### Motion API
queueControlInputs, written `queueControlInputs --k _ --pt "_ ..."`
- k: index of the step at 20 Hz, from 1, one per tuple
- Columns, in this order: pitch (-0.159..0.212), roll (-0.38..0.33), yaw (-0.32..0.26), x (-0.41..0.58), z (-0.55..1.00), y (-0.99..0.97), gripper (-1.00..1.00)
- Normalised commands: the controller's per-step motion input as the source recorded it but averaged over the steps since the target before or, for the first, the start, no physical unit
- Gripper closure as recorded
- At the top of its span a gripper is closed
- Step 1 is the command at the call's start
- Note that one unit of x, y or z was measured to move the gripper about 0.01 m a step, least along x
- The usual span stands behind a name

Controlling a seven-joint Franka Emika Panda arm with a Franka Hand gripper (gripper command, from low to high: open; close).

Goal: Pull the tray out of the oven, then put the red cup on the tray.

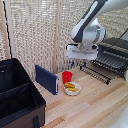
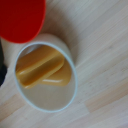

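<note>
On the exterior view's left sits a large black open case [image 1: 17,97], then a dark blue flat box [image 1: 46,79] standing on the wooden tabletop [image 1: 95,107]. Next comes the red cup [image 1: 67,76], upright, touching or just beside the white bowl [image 1: 72,92] of yellow food. The end effector [image 1: 80,61] hangs above them; it is open, and it holds nothing visible. Rightmost, the tray [image 1: 97,74] juts from the oven [image 1: 114,52]. The cup looks light, rigid and smooth; judged best pinched across its rim

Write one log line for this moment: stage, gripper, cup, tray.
stage: approaching cup | gripper: above red cup, open | cup: on table beside white bowl | tray: pulled out of oven
</note>
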Motion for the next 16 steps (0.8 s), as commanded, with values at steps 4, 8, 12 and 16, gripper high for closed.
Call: queueControlInputs --k 4,8,12,16 --pt "0.151 0.135 -0.1 0.361 0.17 0.0 -1.0" --pt "0.104 0.06 -0.051 0.445 0.07 -0.03 -1.0" --pt "0.038 0.024 -0.017 0.462 0.0 -0.01 -1.0" --pt "0.039 0.0 -0.002 0.364 -0.07 0.0 -1.0"
